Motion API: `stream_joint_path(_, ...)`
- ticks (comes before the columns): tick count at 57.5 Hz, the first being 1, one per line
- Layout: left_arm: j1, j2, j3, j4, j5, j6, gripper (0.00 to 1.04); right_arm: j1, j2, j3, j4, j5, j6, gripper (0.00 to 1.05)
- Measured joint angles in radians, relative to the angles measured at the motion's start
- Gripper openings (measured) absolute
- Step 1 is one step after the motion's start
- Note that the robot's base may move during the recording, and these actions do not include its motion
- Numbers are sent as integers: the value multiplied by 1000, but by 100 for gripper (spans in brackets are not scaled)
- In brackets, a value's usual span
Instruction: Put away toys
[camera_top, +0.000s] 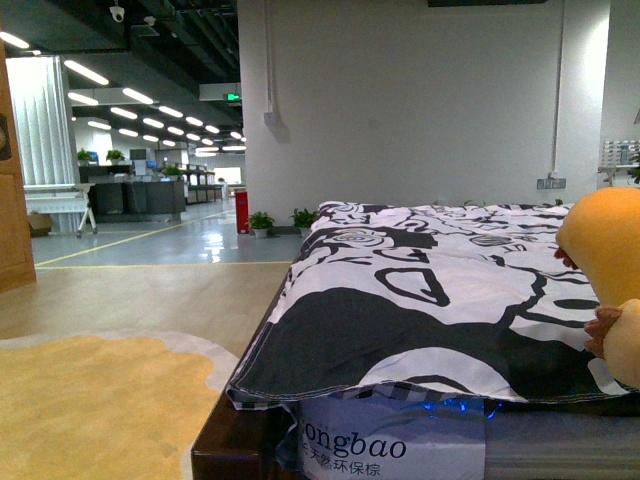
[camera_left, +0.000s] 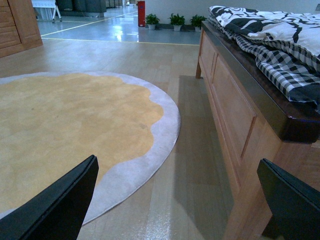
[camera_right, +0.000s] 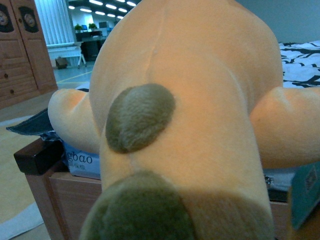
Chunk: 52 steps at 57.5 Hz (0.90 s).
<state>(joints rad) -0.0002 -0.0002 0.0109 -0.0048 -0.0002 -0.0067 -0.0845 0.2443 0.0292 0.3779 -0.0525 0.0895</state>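
Left pincer (camera_left: 176, 160) hangs low beside the bed (camera_left: 235, 115), fingers apart. The right pincer is holding the plush animal. Orange plush animal (camera_right: 200, 75) with brownish patches.

The left gripper (camera_left: 176, 160) shows in the left wrist view as a pair of matte black fingers (camera_left: 60, 205). Each finger is a flat, thick slab with straight edges that tapers up to a blunt angled corner. Their faces are smooth and evenly dark, with a faint paler sheen along the upper edges.
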Motion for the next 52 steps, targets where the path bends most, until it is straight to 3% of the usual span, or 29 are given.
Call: stream_joint_path(52,0,0,0,0,3,0,99,0,3,0,0,1,0,17)
